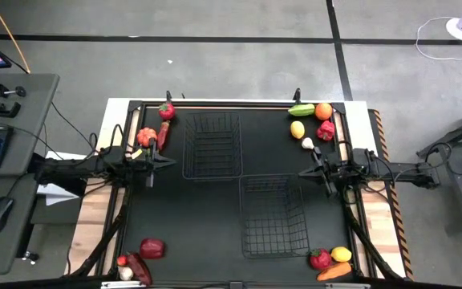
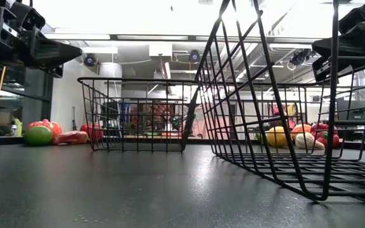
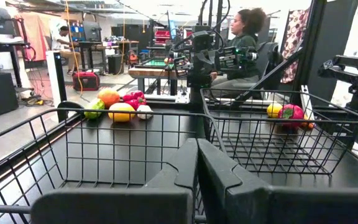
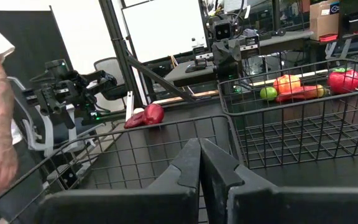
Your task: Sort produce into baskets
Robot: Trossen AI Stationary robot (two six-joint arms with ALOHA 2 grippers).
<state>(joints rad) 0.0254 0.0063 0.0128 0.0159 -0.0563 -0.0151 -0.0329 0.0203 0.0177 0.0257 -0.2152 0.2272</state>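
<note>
Nothing sorted yet, both baskets bare.

Left claw point(image 1: 152, 163) sits left of centre in the high view, fingers pressed together, holding nothing. An orange-red tomato-like piece point(image 1: 146, 136) and a red chili point(image 1: 163, 134) lie just above it in frame, near the upper basket point(image 1: 212, 145); a strawberry point(image 1: 166, 111) is higher up. Red pepper point(image 1: 151, 248) and more red and white bits lie bottom left.

Lower basket point(image 1: 273, 217) sits right of centre.

Right claw point(image 1: 321, 171) is closed too, empty. Garlic point(image 1: 307, 144) lies just above it in frame, then lemon point(image 1: 297, 129), cucumber point(image 1: 301, 110), orange point(image 1: 323, 111). Carrot point(image 1: 333, 272) group is bottom right.

Likely next: left claw is nearest the chili, whose long axis runs top to bottom in frame.
</note>
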